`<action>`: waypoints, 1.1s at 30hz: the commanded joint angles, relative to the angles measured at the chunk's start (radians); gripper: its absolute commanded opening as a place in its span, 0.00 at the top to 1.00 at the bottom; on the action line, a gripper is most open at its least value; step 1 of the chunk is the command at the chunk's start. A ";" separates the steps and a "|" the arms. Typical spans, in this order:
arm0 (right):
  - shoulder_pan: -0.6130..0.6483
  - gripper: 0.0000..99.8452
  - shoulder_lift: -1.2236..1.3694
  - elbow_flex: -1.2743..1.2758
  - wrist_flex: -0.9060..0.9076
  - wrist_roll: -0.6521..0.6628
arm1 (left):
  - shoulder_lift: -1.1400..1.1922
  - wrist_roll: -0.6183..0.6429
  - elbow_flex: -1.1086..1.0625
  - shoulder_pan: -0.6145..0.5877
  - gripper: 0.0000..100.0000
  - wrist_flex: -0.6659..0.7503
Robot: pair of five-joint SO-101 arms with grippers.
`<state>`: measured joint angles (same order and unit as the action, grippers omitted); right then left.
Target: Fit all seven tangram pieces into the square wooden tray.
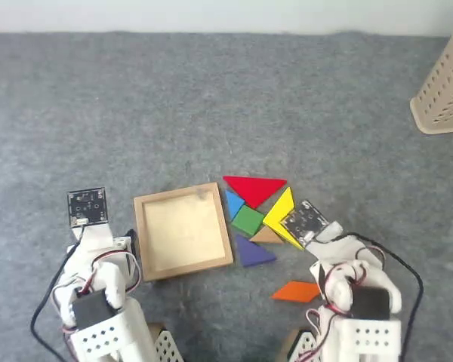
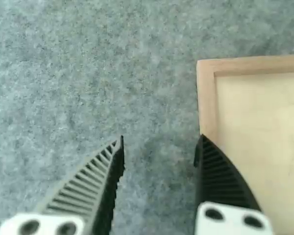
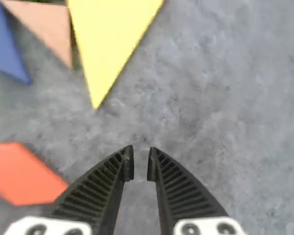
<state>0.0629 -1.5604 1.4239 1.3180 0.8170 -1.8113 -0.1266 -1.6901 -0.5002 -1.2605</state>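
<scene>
The square wooden tray [image 1: 145, 235] lies empty left of centre. To its right sit a red triangle [image 1: 254, 188], blue triangle [image 1: 233, 204], green square [image 1: 248, 219], yellow triangle [image 1: 278, 211], tan triangle [image 1: 266, 235] and purple triangle [image 1: 252, 251]. An orange parallelogram [image 1: 297, 291] lies apart, nearer the arms. My left gripper [image 2: 159, 147] is open over the carpet at the tray's [image 2: 206, 98] outer rim, empty. My right gripper [image 3: 140, 156] is shut on nothing, just short of the yellow triangle's [image 3: 108, 39] tip, with the orange piece [image 3: 19, 171] beside it.
Grey carpet covers the table. A cream slatted basket [image 1: 445, 83] stands at the far right edge. The left arm [image 1: 98, 264] sits beside the tray and the right arm [image 1: 355, 279] beside the orange piece. Open carpet stretches beyond the pieces.
</scene>
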 commanded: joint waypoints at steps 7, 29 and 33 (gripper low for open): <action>0.420 0.93 0.598 -0.276 0.067 0.023 | -0.011 0.009 0.005 0.002 0.77 -0.003; 0.602 0.75 0.895 -0.242 -0.068 -0.031 | -0.011 0.009 0.005 0.002 0.77 -0.003; 0.602 0.75 0.926 -0.233 -0.094 -0.031 | -0.011 0.009 0.005 0.002 0.77 -0.003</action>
<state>0.6598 -0.6567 1.1907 1.2474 0.8002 -1.8113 -0.1266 -1.6901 -0.5002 -1.2605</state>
